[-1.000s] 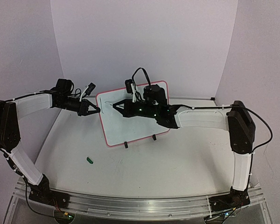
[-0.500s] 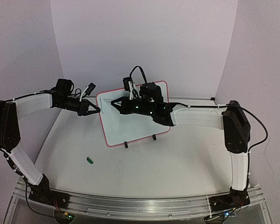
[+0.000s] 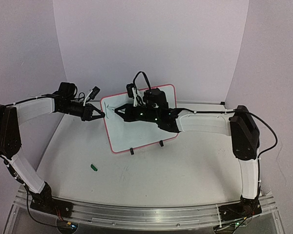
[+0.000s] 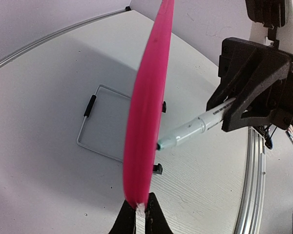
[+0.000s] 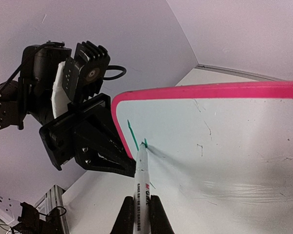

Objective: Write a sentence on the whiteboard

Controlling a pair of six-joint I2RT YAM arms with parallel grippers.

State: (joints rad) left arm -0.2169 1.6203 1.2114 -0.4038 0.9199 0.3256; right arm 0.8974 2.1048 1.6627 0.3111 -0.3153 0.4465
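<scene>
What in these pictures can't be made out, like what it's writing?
Top view: writing on the whiteboard is too small, and the right gripper covers that spot.
Left wrist view: the whiteboard is edge-on and blurred, its face hidden.
Right wrist view: only a couple of green strokes by the marker tip, no readable word.
Top view: the small green thing lying loose is too small to identify.

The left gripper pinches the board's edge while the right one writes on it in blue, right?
Not blue: the right wrist view shows green strokes at the marker tip. Otherwise yes, the left gripper pinches the whiteboard's edge and the right gripper writes on it.
</scene>
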